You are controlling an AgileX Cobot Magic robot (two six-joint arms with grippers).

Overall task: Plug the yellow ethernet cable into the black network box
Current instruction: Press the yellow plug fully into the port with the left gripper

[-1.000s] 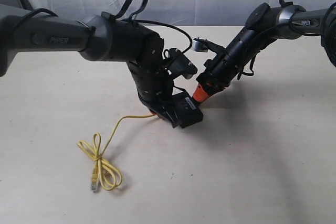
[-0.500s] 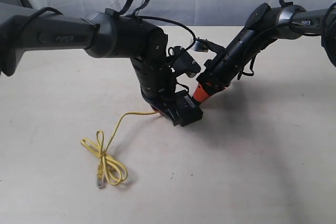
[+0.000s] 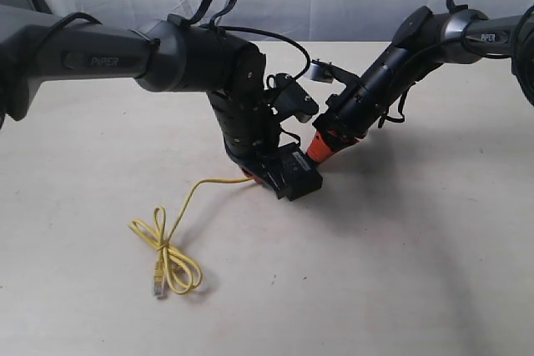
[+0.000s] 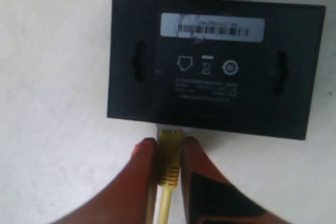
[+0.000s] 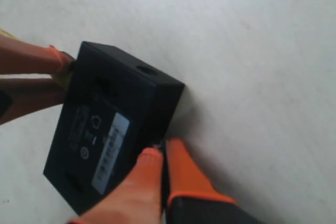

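- The left claw (image 4: 169, 148) is clenched on the cable (image 4: 169, 169), just behind its plug (image 4: 169, 136). The plug tip meets the side of the box (image 4: 215, 93).
- The box lies flat on the table (image 3: 400, 273), between the two claws. The rest of the cable trails off to a loose loop on the table.
- The right claw (image 5: 164, 149) is squeezed together with nothing in it. Its tips press on the far side of the box, like a stop.
- I cannot tell if the plug has clicked in. If the left claw lets go too soon, I think the plug may slip back out.
- If the plug goes in crooked, it may jam or bend.
- If the right claw slips off, the box may slide away from the push.
- A tug from the loop could pull the plug sideways.
- "PIPER" is written on the left arm (image 3: 88, 62).
- The box has a white label (image 4: 212, 26) with a bar code. It also has three small signs and tiny print. All of it is too blurry to read.
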